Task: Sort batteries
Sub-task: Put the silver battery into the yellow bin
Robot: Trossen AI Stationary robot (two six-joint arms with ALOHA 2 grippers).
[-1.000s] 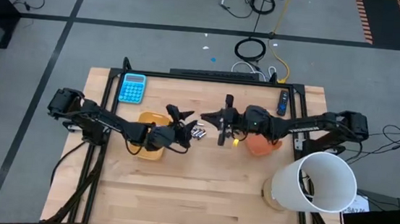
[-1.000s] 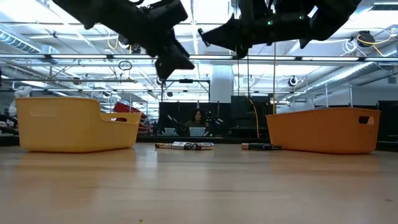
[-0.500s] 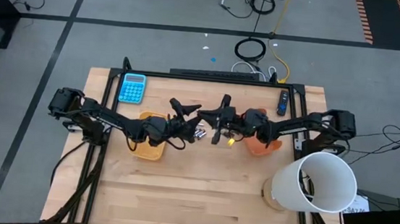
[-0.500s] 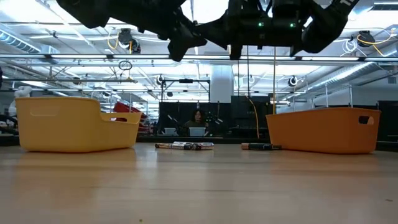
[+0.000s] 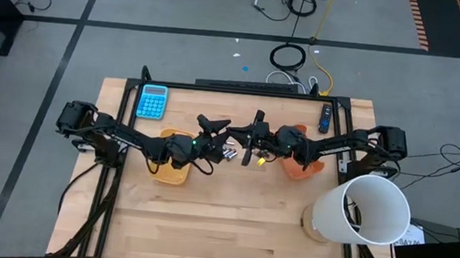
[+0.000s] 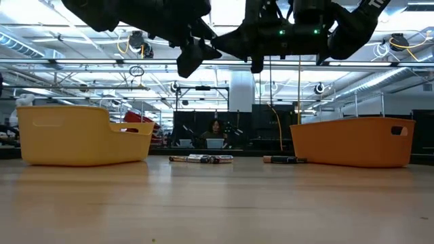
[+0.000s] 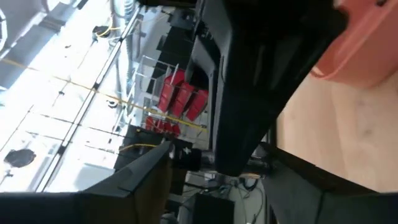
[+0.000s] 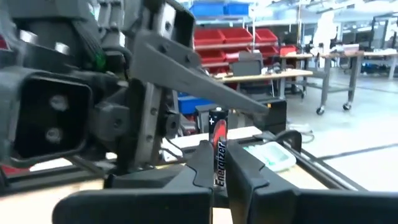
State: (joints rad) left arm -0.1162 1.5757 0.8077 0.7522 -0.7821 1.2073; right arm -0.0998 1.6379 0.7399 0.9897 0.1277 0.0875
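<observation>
My right gripper (image 5: 244, 139) hovers above the table's middle, shut on a dark battery (image 8: 217, 149) with light lettering. My left gripper (image 5: 217, 130) is open and faces it at close range; one of its grey fingers (image 8: 186, 68) passes just behind the battery's top, and I cannot tell whether it touches. Both grippers (image 6: 193, 54) (image 6: 254, 57) hang high over the wood. A few loose batteries (image 5: 229, 154) (image 6: 201, 158) lie on their sides below them, with another (image 6: 285, 160) beside the orange tray (image 6: 352, 141). The yellow tray (image 6: 81, 135) stands to the left. My right gripper pinches the dark battery between its two fingers (image 8: 202, 165), which are on the battery's lower part (image 8: 219, 177). The battery stands up across the fingers, and its upper end (image 8: 216, 117) pokes out beyond them. It is lifted clear of the table.
A blue calculator (image 5: 152, 101) lies at the far left corner and a small dark device (image 5: 325, 118) at the far right edge. A big white cylinder (image 5: 362, 209) stands at the right near corner. The near half of the wooden table (image 5: 221, 228) is bare.
The two grippers have drawn together over the table's middle. My left gripper has moved right and upward toward the right gripper, and my right gripper has shifted a little to the left. The battery has stayed in the right gripper.
</observation>
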